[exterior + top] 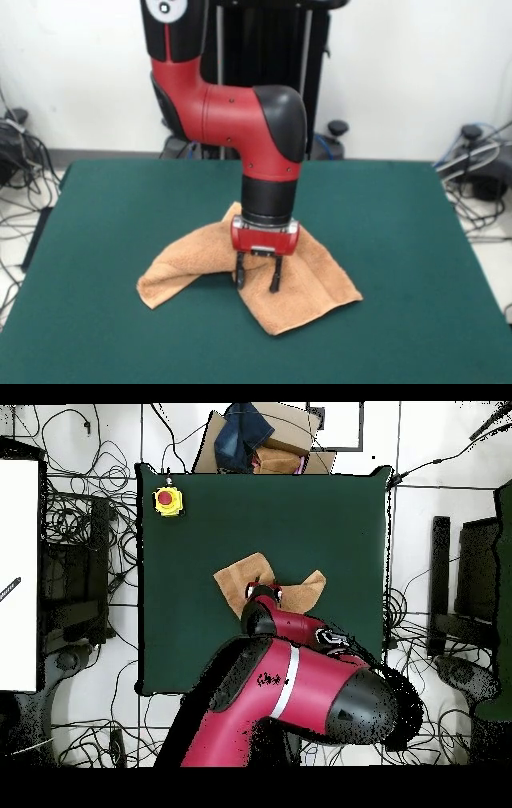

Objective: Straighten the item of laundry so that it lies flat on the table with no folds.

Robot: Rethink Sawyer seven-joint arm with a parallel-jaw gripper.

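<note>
Your hand (258, 282) is hovering with fingers spread over the folded towel (316, 290), lying mid-frame on the table (416, 232). Pinching both layers there, you're risking dragging the fold along instead of opening it.

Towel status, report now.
Gripper open, fingers down at the towel. Towel bunched and folded mid-table, not flat. Yellow box with a red button at a table corner, clear of the work.

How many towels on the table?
1. The peach towel lies crumpled mid-table, directly under the open end effector. The arm hides part of it from overhead.
</note>
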